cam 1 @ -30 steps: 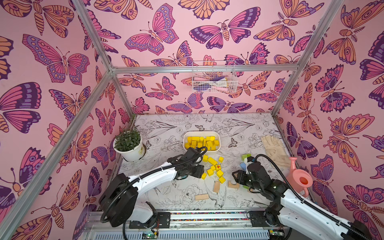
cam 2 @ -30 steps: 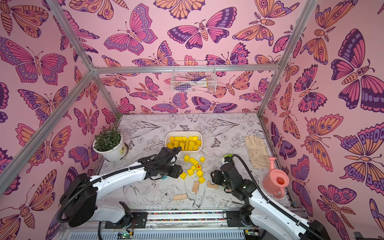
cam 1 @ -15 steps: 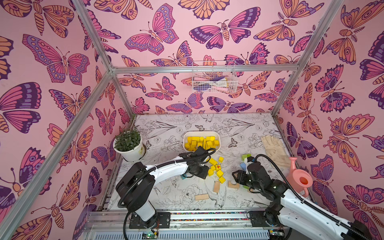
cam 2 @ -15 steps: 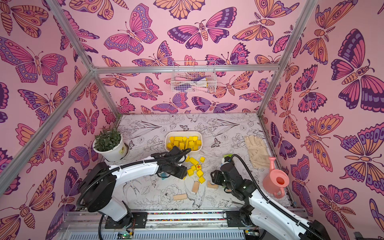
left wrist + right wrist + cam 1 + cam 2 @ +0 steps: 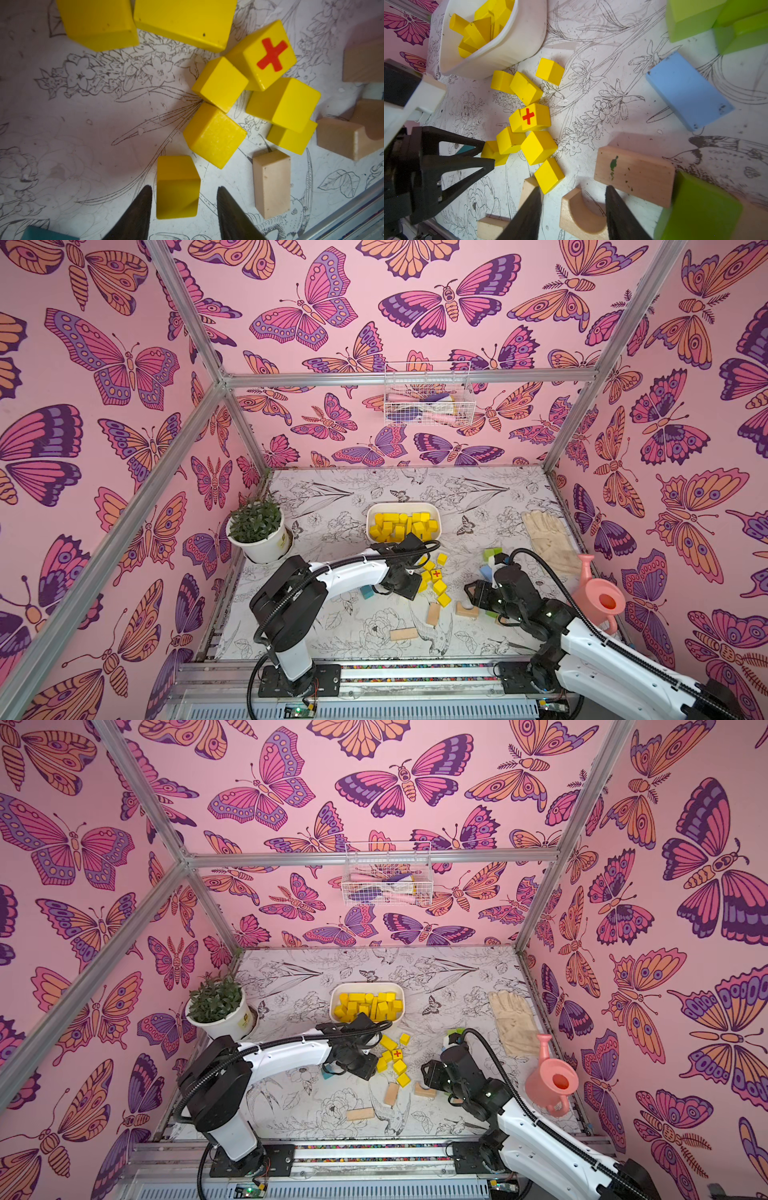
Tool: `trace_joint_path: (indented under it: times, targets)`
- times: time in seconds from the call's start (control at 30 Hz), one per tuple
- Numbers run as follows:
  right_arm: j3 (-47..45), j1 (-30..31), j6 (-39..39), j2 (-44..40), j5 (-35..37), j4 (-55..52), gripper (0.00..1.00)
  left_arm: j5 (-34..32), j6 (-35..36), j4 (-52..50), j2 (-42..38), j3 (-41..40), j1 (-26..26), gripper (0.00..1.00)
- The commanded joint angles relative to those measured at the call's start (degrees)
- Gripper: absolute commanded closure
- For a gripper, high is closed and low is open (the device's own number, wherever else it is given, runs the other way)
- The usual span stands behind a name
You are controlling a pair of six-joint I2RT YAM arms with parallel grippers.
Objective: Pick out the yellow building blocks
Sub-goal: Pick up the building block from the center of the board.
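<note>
Your left fingers (image 5: 139, 216) have closed in since a second ago and now straddle one yellow block (image 5: 177, 187) at the loose cluster's left edge, slim gap each side, nothing clamped. No change on right fingers (image 5: 527, 218): part open over a tan arch block (image 5: 577, 216), holding nothing. Beyond, the red-cross cube (image 5: 435, 573) sits among loose yellow cubes (image 5: 439, 586) on the worktop (image 5: 357, 639); farther back, the white tray (image 5: 402, 504) holds the other yellow building blocks (image 5: 401, 526).

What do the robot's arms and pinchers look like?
The left arm and the right arm are white shells with chunky black joints. A ribbed black cable runs along each. The left gripper and right gripper have pointed black fingers.
</note>
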Motion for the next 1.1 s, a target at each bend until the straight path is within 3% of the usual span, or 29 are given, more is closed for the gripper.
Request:
trace_joint_path:
  times: [0.0,0.2,0.87,1.07]
  targets:
    - [-0.1,-0.4,0.2,-0.3,0.9,-0.2,0.49,-1.6,0.5,-2.7,1.2,1.5,-0.5,0.49]
    - [-0.2,-0.5,0.2,-0.7,1.0,-0.4,0.49,-2.3,0.3,-3.2,1.5,1.8,-0.7,0.54]
    - [-0.4,-0.4,0.4,-1.4,1.1,-0.6,0.49,-3.3,-0.2,-6.9,6.2,5.6,-0.7,0.56]
    - [-0.5,-0.6,0.4,-1.4,1.1,-0.7,0.49,-3.1,-0.2,-6.8,6.1,5.6,-0.7,0.64]
